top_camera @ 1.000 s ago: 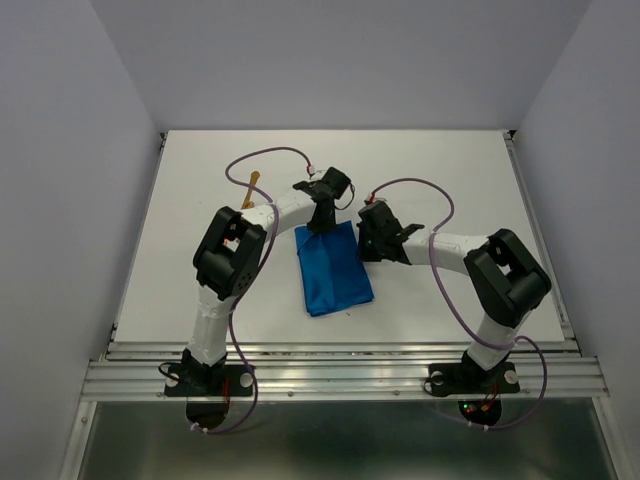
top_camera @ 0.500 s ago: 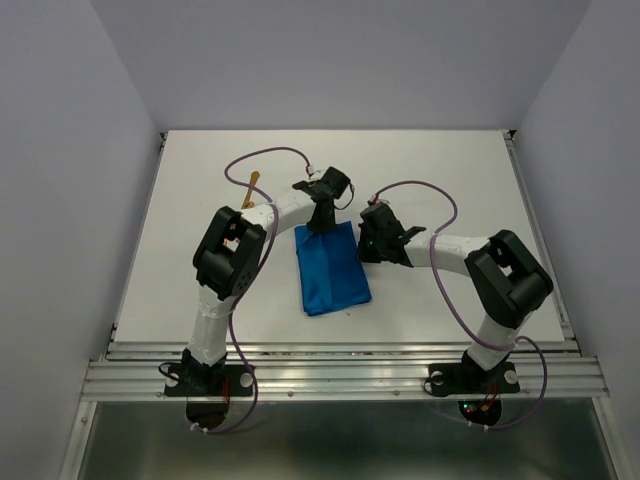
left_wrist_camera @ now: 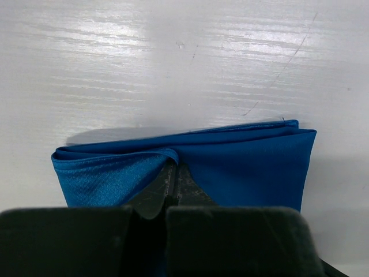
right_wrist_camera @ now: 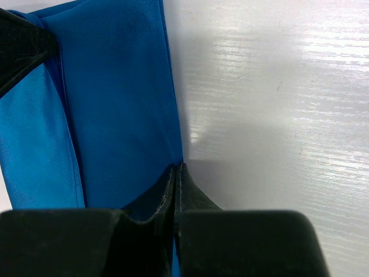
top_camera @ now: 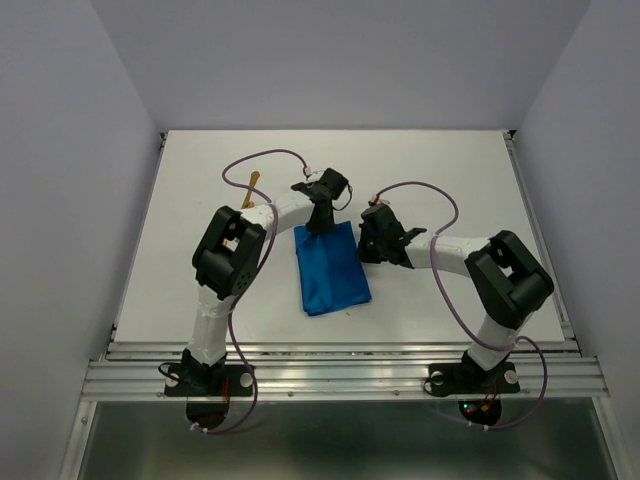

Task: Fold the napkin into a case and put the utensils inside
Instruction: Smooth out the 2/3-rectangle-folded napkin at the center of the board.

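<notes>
two pinches on the napkin (top_camera: 333, 268) now: your left gripper (left_wrist_camera: 173, 170) grips its far edge, your right gripper (right_wrist_camera: 176, 170) just moved in and clamped the right edge. folded cloth lies mid tabletop (top_camera: 450, 180); utensil (top_camera: 251, 186) untouched, case unfinished.

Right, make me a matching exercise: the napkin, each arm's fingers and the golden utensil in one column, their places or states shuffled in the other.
Column one:
1. napkin
2. left fingers
3. right fingers
4. golden utensil

Column two:
A. shut at the cloth's right edge
B. lying apart, beyond and to the left of the cloth
C. folded into a blue rectangle between the arms
D. shut, pinching a fold at the cloth's far edge

Pairs: 1-C, 2-D, 3-A, 4-B
</notes>
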Controlling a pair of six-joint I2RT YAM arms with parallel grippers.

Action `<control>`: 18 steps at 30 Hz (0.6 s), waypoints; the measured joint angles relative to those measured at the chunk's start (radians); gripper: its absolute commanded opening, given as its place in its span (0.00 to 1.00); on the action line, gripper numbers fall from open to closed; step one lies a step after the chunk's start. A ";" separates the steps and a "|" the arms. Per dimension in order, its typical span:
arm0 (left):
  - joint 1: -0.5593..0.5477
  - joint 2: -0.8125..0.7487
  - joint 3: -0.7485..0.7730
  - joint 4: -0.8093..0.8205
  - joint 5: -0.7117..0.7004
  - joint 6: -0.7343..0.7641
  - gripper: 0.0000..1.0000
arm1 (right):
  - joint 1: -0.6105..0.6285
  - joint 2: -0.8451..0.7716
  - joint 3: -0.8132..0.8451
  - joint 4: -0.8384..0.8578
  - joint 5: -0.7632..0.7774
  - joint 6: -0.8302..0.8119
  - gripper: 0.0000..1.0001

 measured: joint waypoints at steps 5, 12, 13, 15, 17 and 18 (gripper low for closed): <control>0.005 0.000 -0.002 0.003 0.004 -0.005 0.00 | 0.000 -0.005 -0.015 0.019 0.000 0.001 0.01; 0.007 -0.003 -0.014 0.018 0.003 -0.019 0.00 | 0.000 -0.007 -0.019 0.024 0.000 0.001 0.01; 0.008 -0.005 -0.018 0.021 0.003 -0.023 0.00 | 0.000 -0.007 -0.019 0.026 0.000 0.001 0.01; 0.008 -0.008 -0.023 0.028 0.004 -0.028 0.00 | 0.000 -0.008 -0.023 0.029 0.000 0.001 0.01; 0.010 -0.008 -0.024 0.030 0.007 -0.032 0.00 | 0.000 -0.009 -0.025 0.032 0.000 0.001 0.01; 0.011 -0.008 -0.024 0.032 0.008 -0.034 0.00 | 0.000 -0.009 -0.026 0.033 0.000 0.001 0.01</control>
